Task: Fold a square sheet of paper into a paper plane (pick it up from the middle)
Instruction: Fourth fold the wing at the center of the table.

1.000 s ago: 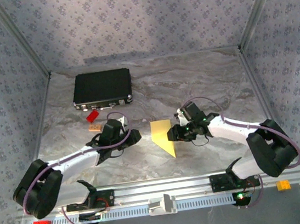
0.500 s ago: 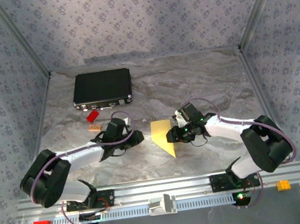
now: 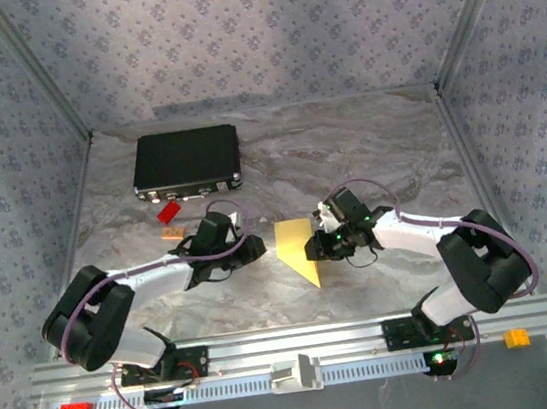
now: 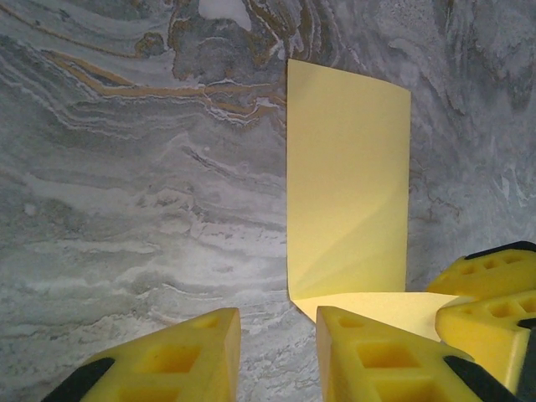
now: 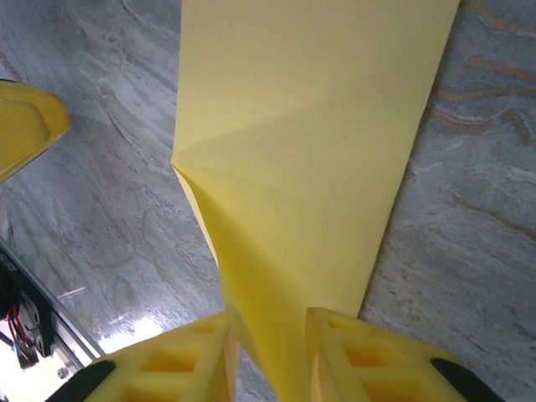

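The square sheet of paper, pale yellow and partly folded, lies mid-table between both arms. In the right wrist view the paper rises in a ridge that runs down between the fingers of my right gripper, which has narrowed onto it with both fingers touching. That gripper sits at the paper's right edge. My left gripper stands open just left of the paper. Bare table shows between its fingers, and the paper lies ahead and to the right. The right gripper's yellow fingers show there too.
A black case lies at the back left. A small red brick and a tan block sit just behind the left arm. The aluminium rail runs along the near edge. Patterned walls close in three sides.
My right gripper's jaws have narrowed onto the paper's right edge. The left gripper has crept a little right toward the paper, its opening about the same.
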Tool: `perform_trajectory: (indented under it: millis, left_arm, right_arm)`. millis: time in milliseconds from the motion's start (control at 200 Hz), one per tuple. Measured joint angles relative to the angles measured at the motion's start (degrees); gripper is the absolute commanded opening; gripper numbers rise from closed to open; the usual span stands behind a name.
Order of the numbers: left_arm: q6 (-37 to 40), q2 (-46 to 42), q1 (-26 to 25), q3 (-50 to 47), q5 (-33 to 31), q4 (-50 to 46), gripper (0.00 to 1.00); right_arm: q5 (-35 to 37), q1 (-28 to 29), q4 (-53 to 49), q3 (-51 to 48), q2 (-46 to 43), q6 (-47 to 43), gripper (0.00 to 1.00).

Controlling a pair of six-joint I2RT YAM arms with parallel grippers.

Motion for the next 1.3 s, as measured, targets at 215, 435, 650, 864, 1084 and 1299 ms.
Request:
perform_trajectory:
  millis: [215,435,650,864,1084,1299]
  left_arm:
    - [-0.7,2.1,0.0,1.2,1.4,0.5,0.33]
    - [-1.0,4.0,0.0,3.4,3.1,0.9,0.39]
    - [-2.0,4.9,0.0,4.9,4.9,2.1,0.49]
    - [-2.8,8.6,0.3,6.8,7.8,4.6,0.54]
    - [-3.9,12.5,0.4,9.3,10.3,6.7,0.54]
    - [-5.1,15.1,0.6,9.7,11.4,8.4,0.51]
  right_arm:
    - [-0.4,0.0,0.8,0.0,0.5,-0.4,0.15]
    - [-1.2,-0.9,1.3,-0.2,0.3,-0.4,0.11]
    - [-2.6,-2.2,2.8,-1.8,-1.7,-0.4,0.10]
    - [-3.9,-3.6,4.3,-3.3,-3.3,-0.4,0.09]
    - [-4.3,-4.2,5.2,-3.8,-3.7,-0.3,0.09]
    - [-4.5,-4.2,5.6,-4.1,-3.7,-0.3,0.09]
